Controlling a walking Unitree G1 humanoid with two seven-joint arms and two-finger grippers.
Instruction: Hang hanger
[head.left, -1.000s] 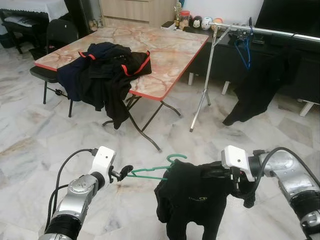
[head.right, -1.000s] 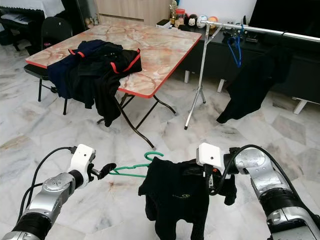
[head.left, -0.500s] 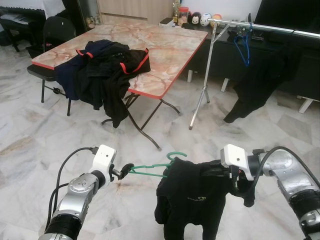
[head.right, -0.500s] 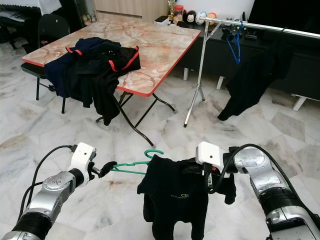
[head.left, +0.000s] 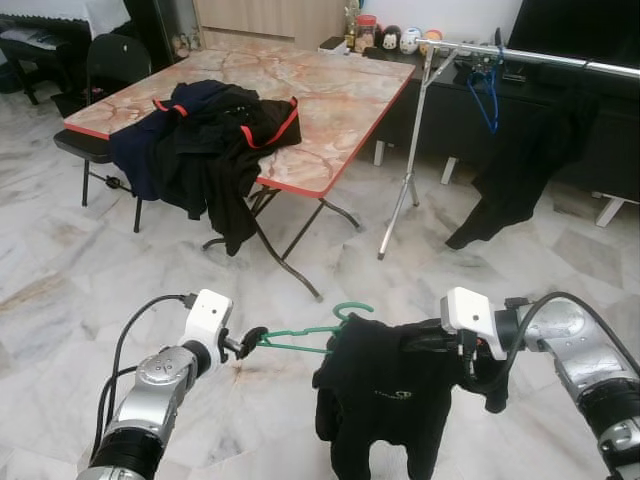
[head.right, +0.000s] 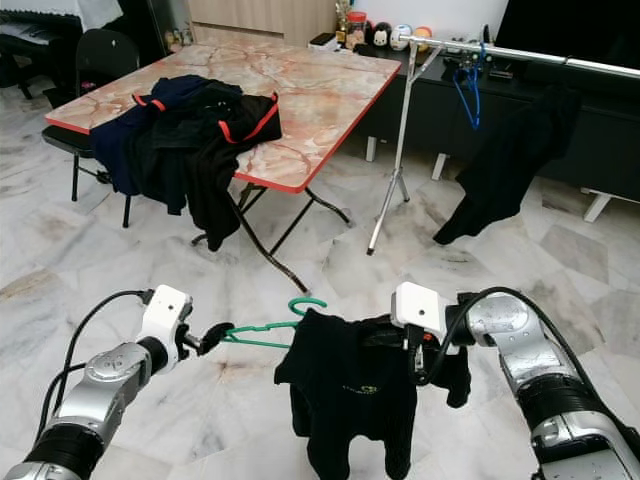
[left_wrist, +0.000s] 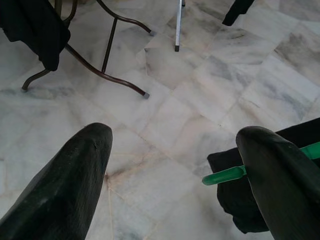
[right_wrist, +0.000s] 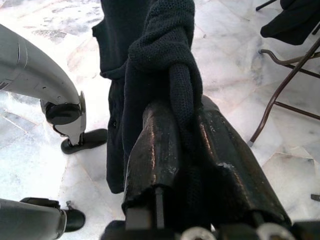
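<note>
Marble-top folding table carries heap of dark clothes; marble floor

Home living room, marble floor, folding table, clothes rack

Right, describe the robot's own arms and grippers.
Both arms are silver metal with ribbed black cuffs and looping black cables. Each wrist carries a white boxy block. The left gripper and right gripper each have two long, rounded black fingers.

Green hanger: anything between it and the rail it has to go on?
Nothing visible blocks it. The green hanger, carrying the black garment, is held by the right gripper through the cloth. Bare marble floor lies ahead to the rail; the table stands left of that line.
</note>
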